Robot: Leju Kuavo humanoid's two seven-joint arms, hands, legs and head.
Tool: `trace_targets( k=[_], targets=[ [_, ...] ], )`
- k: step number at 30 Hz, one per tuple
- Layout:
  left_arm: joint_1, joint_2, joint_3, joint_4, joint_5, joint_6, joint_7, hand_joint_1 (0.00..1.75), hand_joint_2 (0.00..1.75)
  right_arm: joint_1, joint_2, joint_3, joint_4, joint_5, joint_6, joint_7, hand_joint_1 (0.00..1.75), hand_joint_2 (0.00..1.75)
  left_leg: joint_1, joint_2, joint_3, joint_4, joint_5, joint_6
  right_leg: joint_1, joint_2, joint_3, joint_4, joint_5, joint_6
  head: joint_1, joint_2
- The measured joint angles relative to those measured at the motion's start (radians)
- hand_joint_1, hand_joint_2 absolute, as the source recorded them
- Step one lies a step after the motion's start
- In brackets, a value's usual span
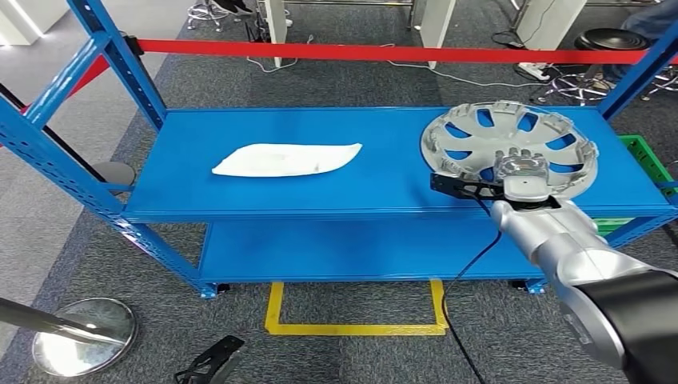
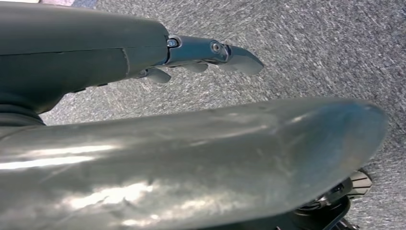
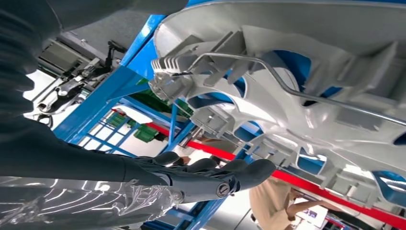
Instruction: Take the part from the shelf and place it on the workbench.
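Silver hubcap (image 1: 509, 148) lies flat on the blue shelf's (image 1: 320, 192) top deck, hollow ribbed side up, at the right end near the front edge. Right robot hand (image 1: 521, 170) rests on its near rim; whether it grips, I cannot tell. White curved panel sits well apart, mid-shelf. Left robot hand (image 2: 210, 55) hangs over carpet, fingers apart, holding nothing.

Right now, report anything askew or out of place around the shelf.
Nothing lies loose on the carpet in front of the shelf. The wheel cover sits flat on the shelf, near edge at the right hand.
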Motion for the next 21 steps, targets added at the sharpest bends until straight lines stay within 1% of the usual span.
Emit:
trace_targets(
  k=[9, 21],
  targets=[
    [-0.003, 0.000, -0.001, 0.000, -0.003, 0.000, 0.000, 0.00, 0.00, 0.001, -0.003, -0.014, 0.004, 0.002, 0.007, 0.001, 0.00, 1.75, 0.000, 0.000, 0.000, 0.000, 0.000, 0.000, 0.000, 0.000, 0.000, 0.000, 0.000, 0.000, 0.000, 0.000],
    [-0.003, 0.000, -0.001, 0.000, -0.002, -0.010, 0.004, 0.00, 0.00, 0.000, -0.002, -0.030, 0.004, 0.015, 0.001, -0.023, 0.00, 1.75, 0.000, 0.000, 0.000, 0.000, 0.000, 0.000, 0.000, 0.000, 0.000, 0.000, 0.000, 0.000, 0.000, 0.000]
  ],
)
